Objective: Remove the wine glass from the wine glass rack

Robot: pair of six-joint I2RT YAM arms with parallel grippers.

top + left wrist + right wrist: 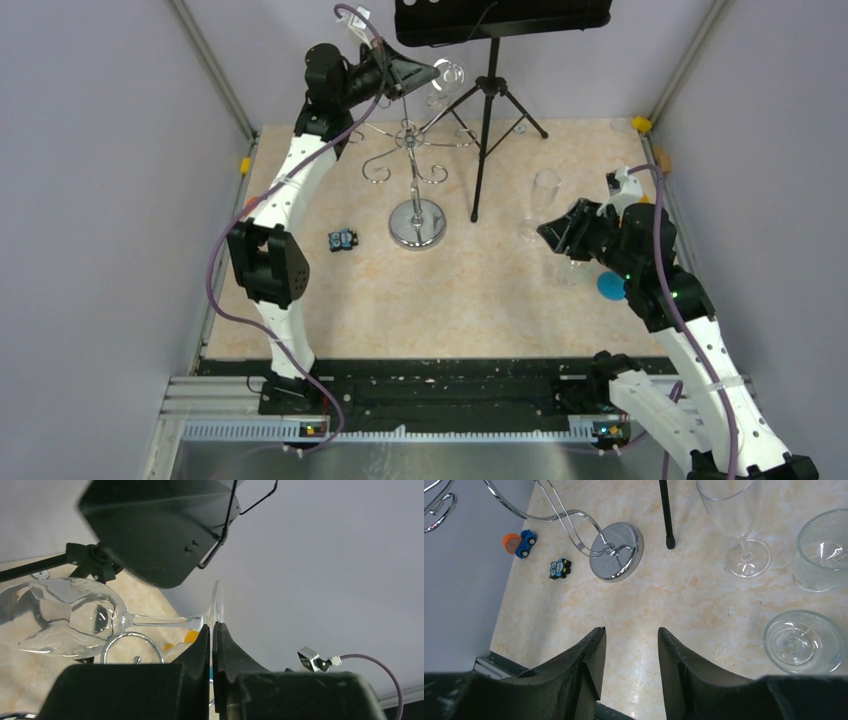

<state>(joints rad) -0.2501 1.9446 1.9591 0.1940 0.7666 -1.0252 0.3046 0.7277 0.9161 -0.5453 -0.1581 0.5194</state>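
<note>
- Wine glass (65,617): hangs upside down in the air, bowl to the left in the left wrist view and foot to the right, seen edge-on.
- Left gripper (213,630): clamped tight on the rim of the glass's foot, with the fingers almost meeting.
- From above, the glass sits high at the back of the table (400,300). It is above and behind the hook arms of the wine glass rack (417,222), close to the black tripod stand (487,120) and its dark tray.
- One chrome loop of the rack shows just under the stem and bowl in the left wrist view. I cannot tell whether it touches the glass.
- The rack stands upright on its round domed base, mid-table, left of the tripod's legs.
- Right gripper (631,632): jaws parted with nothing between them, hanging over bare tabletop on the right side.
- A tall flute (736,510) stands upright ahead of the right gripper. A ribbed tumbler (824,555) is just to the flute's right, and a low round glass piece (804,641) sits nearer the camera.
- Left of the rack base lie a blue and orange toy car (521,542) and a small black toy (559,568), a little apart from each other.
</note>
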